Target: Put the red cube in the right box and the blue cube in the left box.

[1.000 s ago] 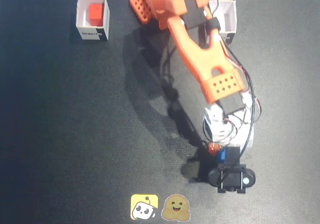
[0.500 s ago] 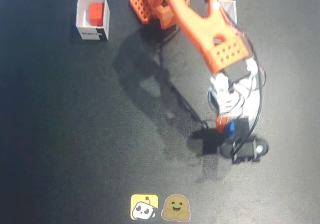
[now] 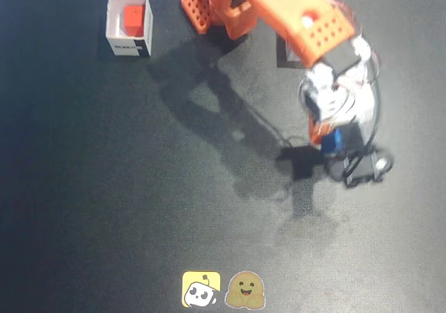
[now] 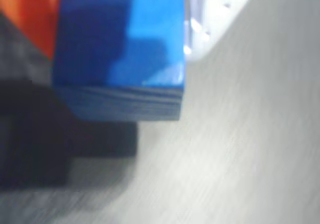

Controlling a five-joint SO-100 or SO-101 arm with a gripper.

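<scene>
Orange plastic arm (image 3: pixel 279 10) in the fixed view, chunky printed links, with a grid of small round holes on the flat plate near the wrist. Ribbed orange base (image 3: pixel 198 6) at the top edge. White wrist section wrapped in thin black, white and red wires, one black cable looping out to the right. Black gripper (image 3: pixel 333 140) end with a small pale round spot, possibly a screw or lens. Blurred orange finger (image 4: pixel 30 14) in the wrist view.

Right-hand box (image 3: pixel 282 54) mostly hidden beneath orange arm (image 3: pixel 300 17); blue cube (image 4: pixel 120 49) blurred, cropped by wrist view's top edge.
</scene>
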